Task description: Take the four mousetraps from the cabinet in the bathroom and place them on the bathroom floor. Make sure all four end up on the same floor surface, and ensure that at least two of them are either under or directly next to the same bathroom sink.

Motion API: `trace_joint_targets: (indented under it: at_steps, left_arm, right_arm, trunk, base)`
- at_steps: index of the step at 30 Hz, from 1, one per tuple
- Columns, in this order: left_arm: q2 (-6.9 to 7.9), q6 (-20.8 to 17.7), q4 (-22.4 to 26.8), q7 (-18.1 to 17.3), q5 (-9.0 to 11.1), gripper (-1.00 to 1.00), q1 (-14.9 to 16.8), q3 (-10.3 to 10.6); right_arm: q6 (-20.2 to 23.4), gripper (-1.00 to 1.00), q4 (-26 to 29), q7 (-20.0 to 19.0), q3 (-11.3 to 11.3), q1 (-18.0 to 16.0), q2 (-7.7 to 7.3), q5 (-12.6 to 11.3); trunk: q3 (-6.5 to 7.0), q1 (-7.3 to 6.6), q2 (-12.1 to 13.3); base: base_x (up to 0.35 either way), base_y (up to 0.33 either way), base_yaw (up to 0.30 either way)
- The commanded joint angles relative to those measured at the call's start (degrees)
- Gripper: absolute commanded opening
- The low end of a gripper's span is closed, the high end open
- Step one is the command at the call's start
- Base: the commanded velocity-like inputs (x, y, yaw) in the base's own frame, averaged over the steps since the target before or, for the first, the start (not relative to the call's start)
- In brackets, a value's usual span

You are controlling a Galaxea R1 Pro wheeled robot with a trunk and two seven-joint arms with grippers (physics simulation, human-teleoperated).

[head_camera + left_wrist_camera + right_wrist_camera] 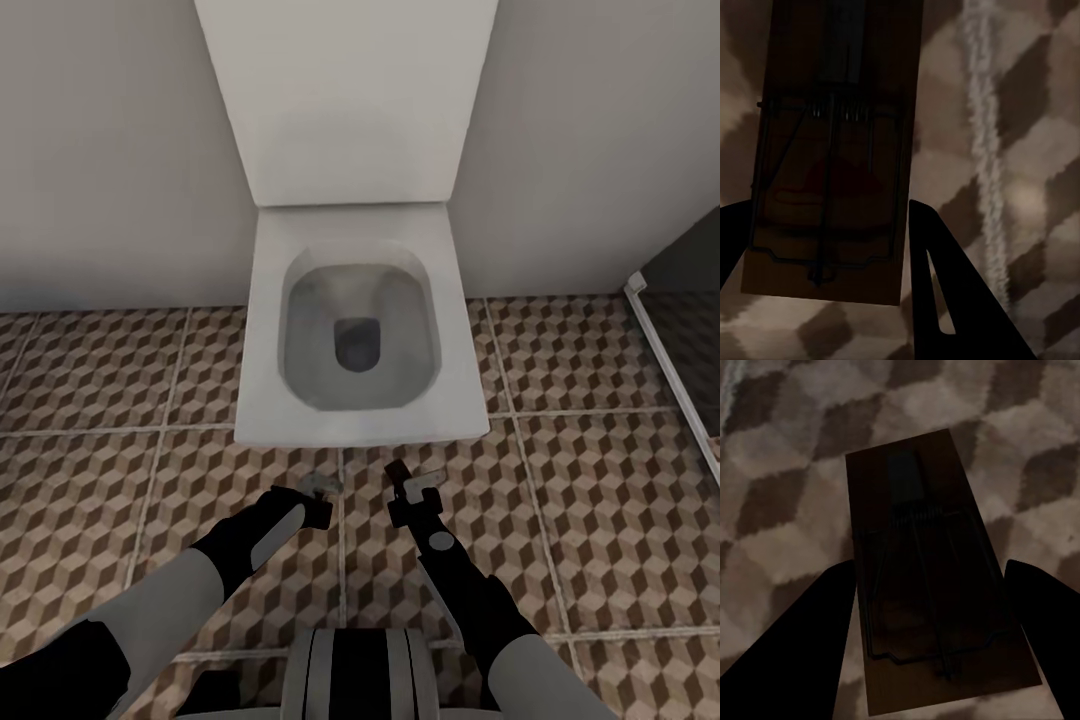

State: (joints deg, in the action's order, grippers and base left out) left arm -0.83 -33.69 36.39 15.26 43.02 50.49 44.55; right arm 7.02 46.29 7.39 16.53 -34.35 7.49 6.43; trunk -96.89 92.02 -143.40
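Wooden mousetraps (832,157) (937,585), each between fingers (952,300) (795,652)

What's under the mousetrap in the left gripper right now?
Below the mousetrap between the left gripper's fingers is patterned bathroom floor with a pale grout line. The floor directly behind the trap is covered.

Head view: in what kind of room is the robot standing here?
Most likely a bathroom. A white toilet with its lid raised stands against a plain wall, and the floor is tiled in a brown, beige and white cube pattern. Each gripper holds a mousetrap between its fingers.
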Motion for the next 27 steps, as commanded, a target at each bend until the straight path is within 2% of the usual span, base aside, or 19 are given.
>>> trace_joint_targets:
  at_steps: [1, 9, 13, 15, 20, 27]
  left_arm:
    - [0.04, -0.14, 0.09, 0.47, 0.39, -1.00, 0.05, 0.27]
    - [0.14, 0.23, 0.16, 0.72, 0.38, -1.00, 0.05, 0.27]
    - [0.21, 4.79, 0.10, 0.91, 0.19, -1.00, -0.03, 0.56]
    - [0.30, 6.92, 0.07, 0.95, -0.17, -1.00, -0.12, 1.32]
    - [0.94, 12.87, -0.01, 1.10, -1.21, -1.00, -0.20, 5.64]
    - [1.09, 14.20, -1.13, 1.02, -1.36, -1.00, -0.21, 6.89]
  right_arm:
    - [0.50, -1.00, 0.10, 0.36, 0.17, -0.01, -0.02, 0.60]
    - [0.40, -1.00, 0.10, 0.43, 0.25, -0.01, -0.01, 0.60]
    - [0.37, -1.00, 0.11, 0.36, 0.32, -0.01, -0.01, 0.60]
    - [0.37, -1.00, 0.09, 0.35, 0.33, -0.01, 0.00, 0.60]
    - [0.37, -1.00, 0.09, 0.34, 0.34, -0.01, 0.00, 0.60]
    - [0.37, -1.00, 0.10, 0.34, 0.34, -0.01, -0.02, 0.60]
  trunk:
    - [-0.12, -0.01, -0.01]
    - [-0.37, -0.01, -0.01]
    - [-0.37, -0.01, -0.01]
    - [-0.38, -0.01, -0.01]
    - [-0.38, -0.01, -0.01]
    - [-0.38, -0.01, -0.01]
  base:
    - [0.000, 0.000, 0.000]
    - [0.000, 0.000, 0.000]
    - [0.000, 0.000, 0.000]
    - [0.000, 0.000, 0.000]
    - [0.000, 0.000, 0.000]
    - [0.000, 0.000, 0.000]
